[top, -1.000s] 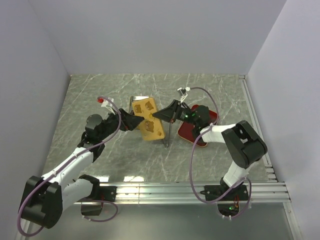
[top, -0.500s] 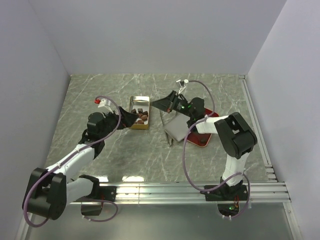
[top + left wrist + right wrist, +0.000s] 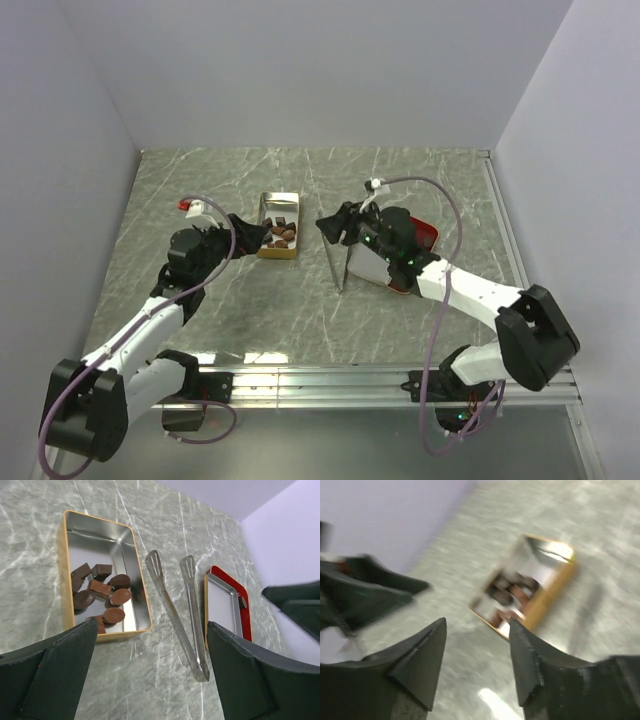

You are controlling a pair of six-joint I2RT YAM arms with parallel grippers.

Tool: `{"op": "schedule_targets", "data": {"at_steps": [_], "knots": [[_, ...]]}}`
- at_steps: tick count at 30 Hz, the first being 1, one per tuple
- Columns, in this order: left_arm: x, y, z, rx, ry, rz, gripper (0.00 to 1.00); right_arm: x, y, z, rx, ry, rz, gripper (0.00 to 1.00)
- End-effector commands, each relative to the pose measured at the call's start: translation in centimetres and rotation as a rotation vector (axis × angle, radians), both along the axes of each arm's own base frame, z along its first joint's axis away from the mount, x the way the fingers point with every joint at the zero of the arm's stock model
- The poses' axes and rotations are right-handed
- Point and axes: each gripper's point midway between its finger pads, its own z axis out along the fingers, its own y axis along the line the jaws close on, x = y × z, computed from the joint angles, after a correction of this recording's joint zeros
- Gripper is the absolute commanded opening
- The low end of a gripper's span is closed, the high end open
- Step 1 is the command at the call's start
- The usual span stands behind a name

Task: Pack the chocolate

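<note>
Lid now off tin, resting on red tray; chocolate lying exposed. My left gripper and right gripper are gaping empty, so relidding is pending.

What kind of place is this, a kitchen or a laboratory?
Probably a robot test cell, not a kitchen: plain white walls box in a marble-patterned table, robot arms stand at an aluminium rail, and the props include a gold tin of chocolate, tongs and a red tray.

Through the blur, the right gripper hangs with fingers apart over the marble table, the gold tin of chocolate just beyond.
</note>
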Motion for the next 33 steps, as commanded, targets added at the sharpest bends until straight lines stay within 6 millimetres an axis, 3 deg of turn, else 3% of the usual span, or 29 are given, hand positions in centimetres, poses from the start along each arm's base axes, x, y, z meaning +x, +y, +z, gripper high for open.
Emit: {"op": "schedule_targets", "data": {"at_steps": [1, 5, 11, 15, 20, 24, 27, 33], "knots": [[-0.1, 1.0, 0.5, 0.036, -0.027, 0.043, 0.96, 0.4, -7.4, -8.7, -0.336, 0.17, -0.325, 0.62], [-0.3, 1.5, 0.6, 0.045, -0.025, 0.065, 0.99, 0.4, -9.9, -12.3, -0.429, 0.313, -0.469, 0.63], [-0.7, 1.7, 0.6, 0.046, -0.023, 0.069, 0.99, 0.9, -9.7, -14.5, -0.458, 0.4, -0.517, 0.57], [-1.0, 1.6, 0.6, 0.037, -0.029, 0.061, 0.99, -0.2, -10.1, -14.7, -0.472, 0.403, -0.529, 0.55], [-1.2, 1.3, 1.1, 0.024, -0.041, 0.046, 0.99, -2.3, -10.0, -12.5, -0.481, 0.316, -0.509, 0.55], [-1.2, 1.3, 1.0, 0.025, -0.038, 0.043, 0.99, -3.5, -9.9, -12.1, -0.509, 0.279, -0.448, 0.56], [-1.3, 1.3, 1.1, 0.024, -0.041, 0.041, 0.99, -4.3, -10.3, -13.3, -0.59, 0.302, -0.406, 0.56], [-1.7, 1.3, 1.8, 0.021, -0.067, 0.033, 0.99, -5.1, -9.0, -15.6, -0.658, 0.343, -0.307, 0.55]]}}
